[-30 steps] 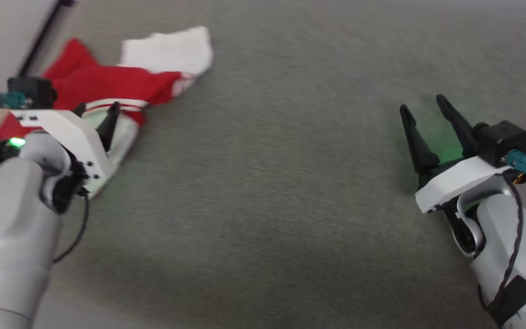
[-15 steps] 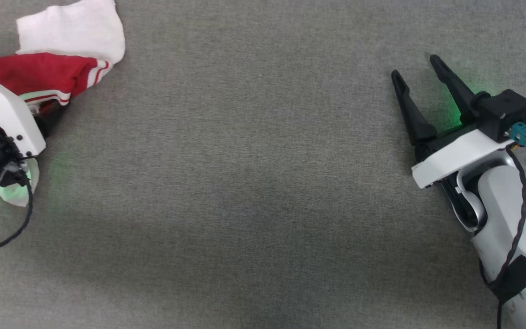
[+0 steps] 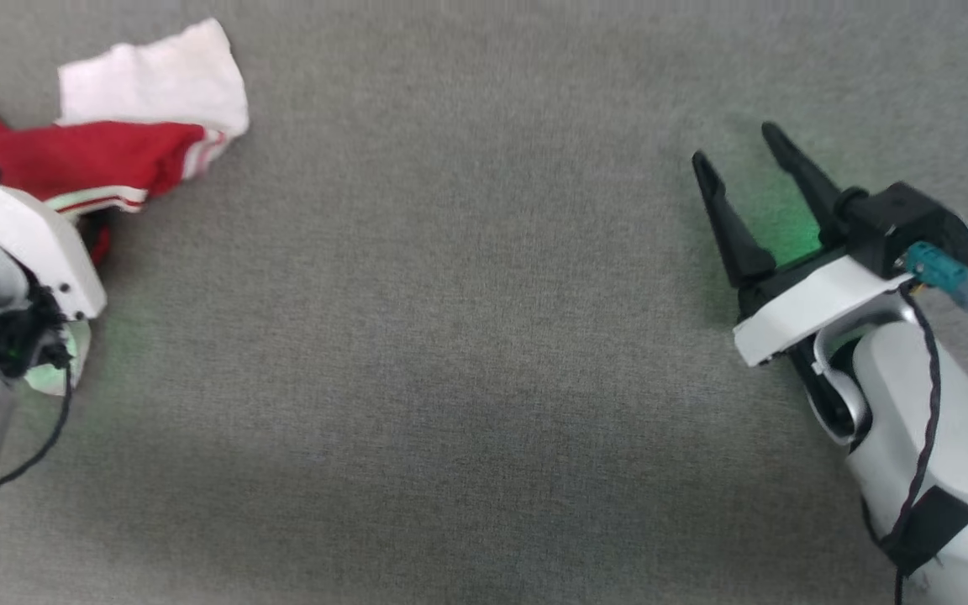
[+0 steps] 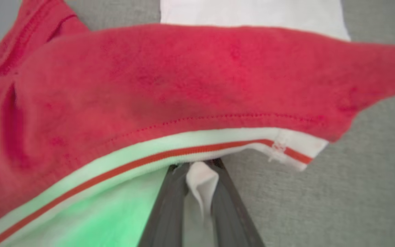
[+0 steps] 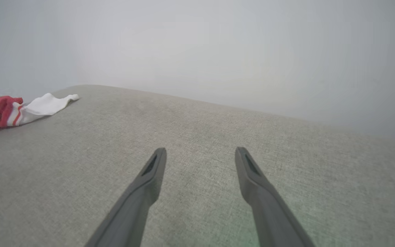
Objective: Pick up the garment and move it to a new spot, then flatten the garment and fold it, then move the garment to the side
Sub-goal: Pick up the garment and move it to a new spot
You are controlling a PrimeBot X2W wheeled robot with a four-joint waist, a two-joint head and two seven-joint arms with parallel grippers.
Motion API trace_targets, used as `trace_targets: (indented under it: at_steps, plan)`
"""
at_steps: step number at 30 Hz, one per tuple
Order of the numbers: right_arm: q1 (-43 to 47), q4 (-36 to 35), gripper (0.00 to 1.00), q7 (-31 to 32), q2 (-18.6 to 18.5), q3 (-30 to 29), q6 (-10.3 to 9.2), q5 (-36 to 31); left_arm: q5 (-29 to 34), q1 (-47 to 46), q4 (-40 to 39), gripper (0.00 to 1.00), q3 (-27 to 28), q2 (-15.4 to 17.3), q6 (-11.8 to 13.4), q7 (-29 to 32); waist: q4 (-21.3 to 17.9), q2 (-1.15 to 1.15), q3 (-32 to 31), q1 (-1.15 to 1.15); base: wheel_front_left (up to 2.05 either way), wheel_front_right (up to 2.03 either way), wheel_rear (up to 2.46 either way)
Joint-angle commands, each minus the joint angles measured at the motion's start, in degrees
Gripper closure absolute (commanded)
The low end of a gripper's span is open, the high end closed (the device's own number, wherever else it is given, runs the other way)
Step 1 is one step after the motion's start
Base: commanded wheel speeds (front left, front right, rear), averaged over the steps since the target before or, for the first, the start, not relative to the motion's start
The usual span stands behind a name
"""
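L gripper [image 4: 199,166]: jaws narrow, nearly together, w/ a fold of white cloth pinched btwn the fingers [image 4: 168,206]. So I've got the top [image 4: 183,79] by its white part. The red body is bunched right ahead of my L fingertips and draped over them. The hem band [image 4: 149,151], white w/ a thin red stripe, runs across just past the tips. Green glow on the white cloth to the left of the fingers.

Head view: my L wrist housing covers the fingers, can't see the grip from there. The top's white sleeve end [image 3: 160,76] is beyond the red bunch, flat on the grey fabric surface [image 3: 450,336].

R gripper [image 3: 734,144]: jaws wide, nothing btwn them, fingers low over the bare surface. Can't tell if the tips touch it. From the R wrist cam the top is well off to the left and ahead of the fingers, far apart from them. Pale wall [image 5: 218,51] behind.
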Motion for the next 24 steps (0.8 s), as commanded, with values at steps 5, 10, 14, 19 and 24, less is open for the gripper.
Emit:
trace_targets:
  at_steps: [5,10,14,19,24]
  plan:
    - [2.8,1.8,0.0,-0.7,1.7,-0.9,-0.01,1.5,2.3,-0.1,-3.4,1.0,-4.4,1.0,-0.2,-4.2,-0.5,0.0,-7.6,0.0,0.0,0.0,0.0]
    - [4.7,2.2,0.0,-0.8,2.6,-2.4,-0.01,2.4,4.0,-1.7,-9.1,1.0,-8.3,2.8,-0.2,-7.6,-2.2,0.0,-10.0,0.0,0.0,0.0,0.0]
    - [6.0,0.8,0.0,-0.8,3.5,-4.5,-0.01,2.5,4.6,-2.4,-14.3,1.0,-10.9,2.8,-0.2,-9.6,-4.6,0.0,-10.7,0.0,0.0,0.0,0.0]
    - [8.0,-1.2,0.0,-0.8,4.7,-7.8,0.0,2.6,5.9,-3.9,-20.7,1.0,-15.7,-0.1,-0.2,-8.6,-8.5,0.0,-10.2,0.0,0.0,0.0,0.0]
    - [8.9,-3.0,0.0,-0.9,6.5,-10.8,0.0,2.8,7.0,-8.6,-24.4,1.0,-20.1,-3.8,-0.1,-6.5,-13.1,0.0,-8.4,0.0,0.0,0.0,0.0]
